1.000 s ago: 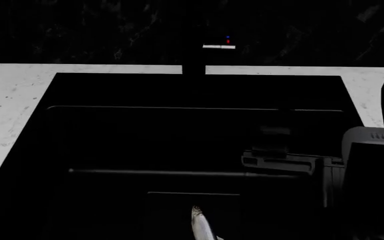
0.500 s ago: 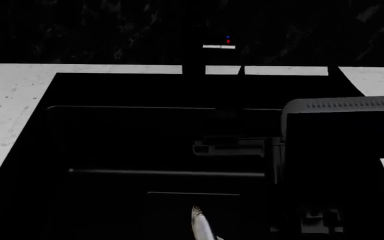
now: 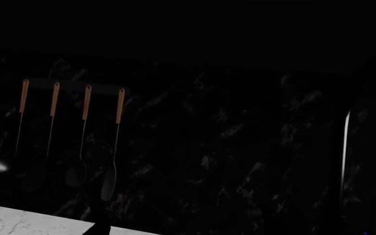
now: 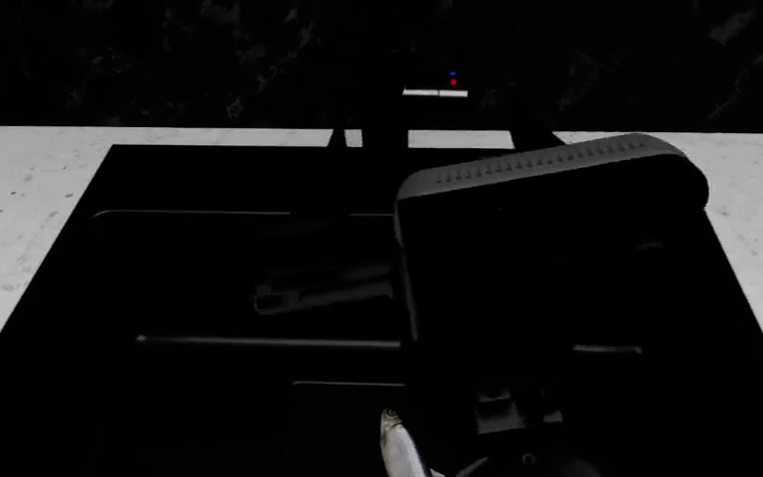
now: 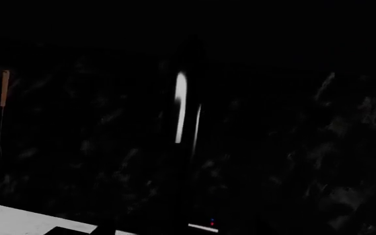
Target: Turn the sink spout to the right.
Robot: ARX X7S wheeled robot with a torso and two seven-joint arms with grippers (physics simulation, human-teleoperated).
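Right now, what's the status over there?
Right arm's blocky dark-grey housing over the black sink; both end effectors unreadable. Slim black sink spout untouched. Small silvery fish below, not blocking.

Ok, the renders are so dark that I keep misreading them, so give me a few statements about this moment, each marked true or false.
1. The right arm reaches over the black sink basin toward the sink spout. True.
2. The counter around the sink is dark wood. False: it is pale, marble-like stone.
3. A small silvery fish lies at the near end of the basin. True.
4. The utensils hanging on the back wall have blue handles. False: their handles are orange-brown.
5. The pale bar on top of the spout carries red and blue dots. True.
6. The left gripper is clamped on the spout. False: no left gripper shows in any view.
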